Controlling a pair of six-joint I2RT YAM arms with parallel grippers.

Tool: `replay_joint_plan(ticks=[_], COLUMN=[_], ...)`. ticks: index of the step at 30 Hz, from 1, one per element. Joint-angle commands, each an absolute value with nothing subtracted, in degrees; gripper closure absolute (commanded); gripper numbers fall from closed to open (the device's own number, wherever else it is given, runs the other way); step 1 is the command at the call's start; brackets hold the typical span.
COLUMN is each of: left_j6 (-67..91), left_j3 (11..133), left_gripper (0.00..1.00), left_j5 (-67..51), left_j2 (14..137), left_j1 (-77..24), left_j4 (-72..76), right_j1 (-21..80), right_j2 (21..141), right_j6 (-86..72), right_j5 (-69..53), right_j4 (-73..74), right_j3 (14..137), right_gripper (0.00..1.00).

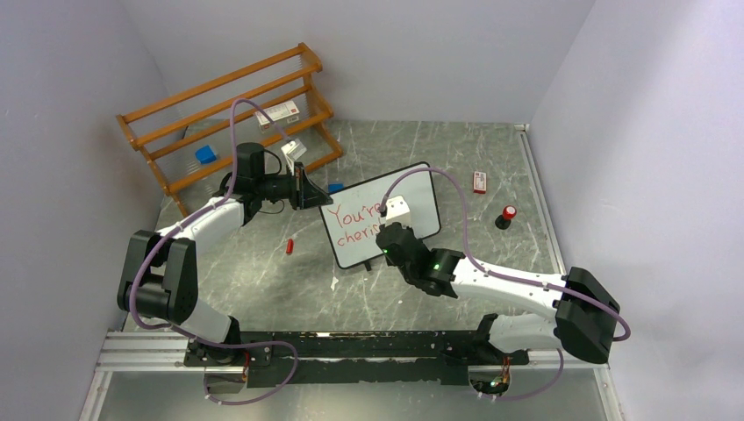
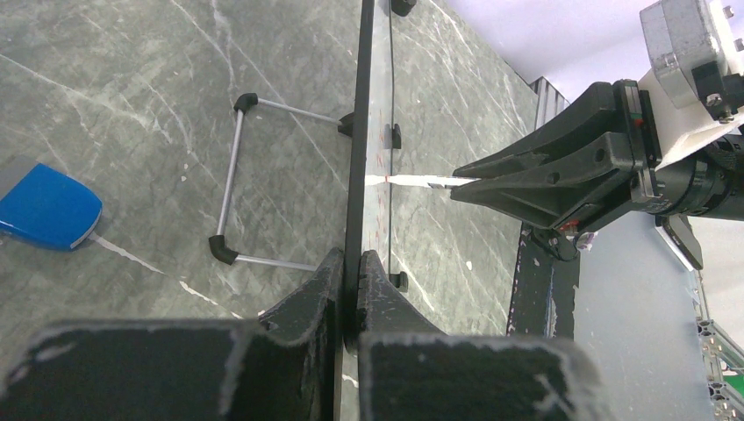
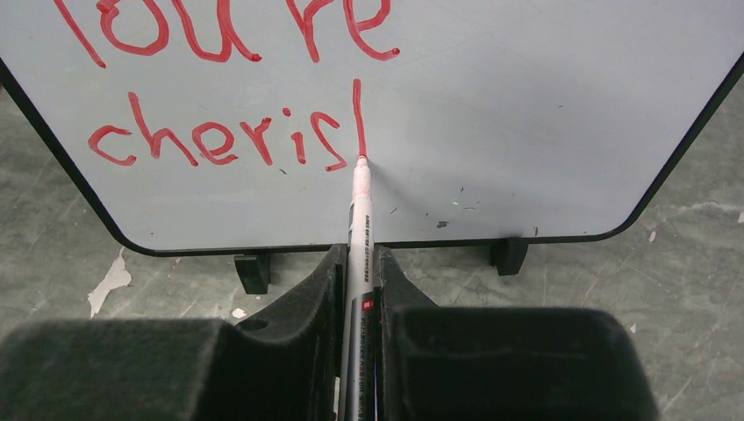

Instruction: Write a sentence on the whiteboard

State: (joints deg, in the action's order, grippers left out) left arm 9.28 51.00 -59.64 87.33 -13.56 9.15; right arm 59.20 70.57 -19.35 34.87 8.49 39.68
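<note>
With the left end effector [image 2: 351, 276] clamped on the whiteboard [image 3: 526, 105] and the right end effector [image 3: 358, 263] gripping the marker [image 3: 359, 210], apply light, even tip pressure to finish the sentence [image 3: 211, 140].

- Top external camera: fixed high above and behind the two arms, facing down and forward over the whole bench [image 1: 263, 281]. It is the widest and farthest view, with the whiteboard [image 1: 418, 196] small near centre.
- Left wrist camera: rides just behind the left pincer [image 2: 349, 263], very close, sighting along the whiteboard's black frame edge-on. The board's face shows only as a sliver, and the right pincer [image 2: 461, 182] comes in side-on from the right.
- Right wrist camera: rides just behind the right pincer, close, facing the written side almost squarely. The marker [image 3: 360, 202] runs up the middle to the lettering [image 3: 219, 140].
- Shared ground: all three views take in the whiteboard. Both wrist views show the marker tip meeting it, from roughly perpendicular angles.
</note>
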Motion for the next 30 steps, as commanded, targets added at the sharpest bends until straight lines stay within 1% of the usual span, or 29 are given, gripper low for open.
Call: replay_joint_plan(ticks=[1, 15, 30], left_j6=[4.75, 4.66, 4.48], left_j3=[49.75, 49.83, 49.92], left_gripper=[0.95, 0.95, 0.95], left_j5=[-55.11, -55.04, -55.02], left_j2=[90.62, 90.70, 90.62], left_j1=[-14.94, -14.94, -14.94], left_j4=[3.16, 2.94, 2.72], right_j1=[58.87, 58.56, 57.62], right_j2=[70.85, 70.39, 70.08], right_j6=[-19.40, -16.72, -16.35], right_j5=[35.00, 37.17, 38.42], right_j4=[8.18, 4.00, 2.82], right_j3=[39.41, 40.91, 41.18], right_gripper=[1.00, 1.00, 1.00])
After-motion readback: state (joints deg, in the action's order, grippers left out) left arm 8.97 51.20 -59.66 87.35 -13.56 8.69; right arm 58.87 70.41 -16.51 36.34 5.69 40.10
